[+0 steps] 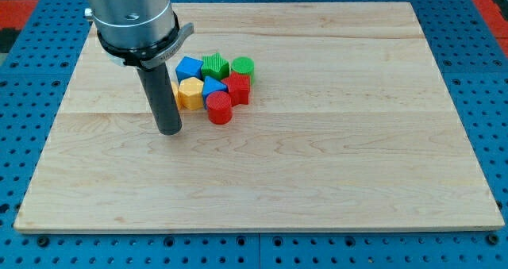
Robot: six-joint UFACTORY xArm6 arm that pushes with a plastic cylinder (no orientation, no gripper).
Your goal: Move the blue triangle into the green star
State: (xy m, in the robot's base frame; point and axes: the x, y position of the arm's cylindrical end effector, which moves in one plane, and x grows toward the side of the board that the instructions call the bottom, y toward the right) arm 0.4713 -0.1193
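The blue triangle (213, 88) sits in the middle of a tight cluster of blocks, touching the green star (214, 66) just above it. My tip (169, 131) rests on the board at the view's left of the cluster, below and left of the yellow block (190, 94), a short gap away from it. The rod rises from the tip to the grey arm body at the view's top left.
The cluster also holds a blue block (189, 67), a green cylinder (243, 67), a red block (237, 88), a red cylinder (220, 108) and an orange sliver (176, 94) partly hidden behind the rod. The wooden board (333, 142) lies on a blue perforated table.
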